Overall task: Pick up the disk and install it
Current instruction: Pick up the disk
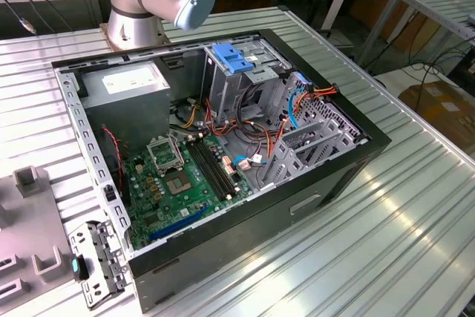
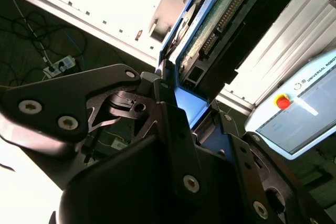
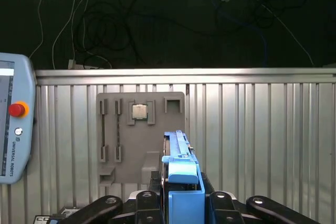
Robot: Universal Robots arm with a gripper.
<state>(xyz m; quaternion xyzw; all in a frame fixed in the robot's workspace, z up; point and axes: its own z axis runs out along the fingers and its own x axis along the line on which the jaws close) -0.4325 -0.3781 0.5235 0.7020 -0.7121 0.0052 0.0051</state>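
My gripper (image 3: 182,203) is shut on the disk (image 3: 180,153), which stands on edge between the two black fingers (image 3: 217,201). In the first wrist view the disk shows its thin side with a blue plastic rail. The second wrist view has the gripper (image 2: 190,109) clamped on the same disk (image 2: 218,19), whose green circuit board and blue rail face the camera. The open computer case (image 1: 356,155) lies on its side in the exterior view, with a light-blue bracket (image 1: 233,58) on top of its drive cage.
Inside the case are a grey power supply box (image 1: 126,83), a green motherboard (image 1: 185,180) and loose cables (image 1: 293,105). A grey fixture plate (image 3: 139,145) holding a chip (image 3: 139,111) lies on the ribbed metal table (image 3: 262,140). A teach pendant (image 3: 13,124) rests beside it.
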